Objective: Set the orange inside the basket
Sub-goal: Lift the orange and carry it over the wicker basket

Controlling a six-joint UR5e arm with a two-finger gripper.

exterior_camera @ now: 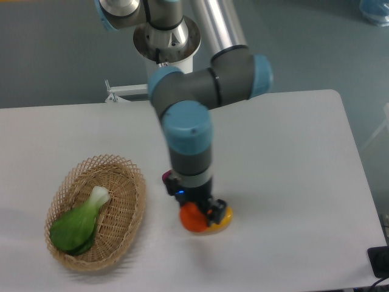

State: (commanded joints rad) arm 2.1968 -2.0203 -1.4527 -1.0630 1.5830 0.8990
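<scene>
The orange (191, 220) is small, round and orange-red, and rests on the white table right of the basket. My gripper (199, 210) is over it, well above the table. One black finger (216, 210) stands between the orange and a yellow fruit, and the other finger is hidden behind the wrist. I cannot tell whether the jaws are closed on the orange. The oval wicker basket (137, 185) lies at the front left, a short gap from the orange.
A green leafy vegetable with a white stem (79, 224) lies inside the basket. A yellow fruit (225, 217) touches the orange's right side. The arm's base (167, 36) stands at the back edge of the table (292, 170).
</scene>
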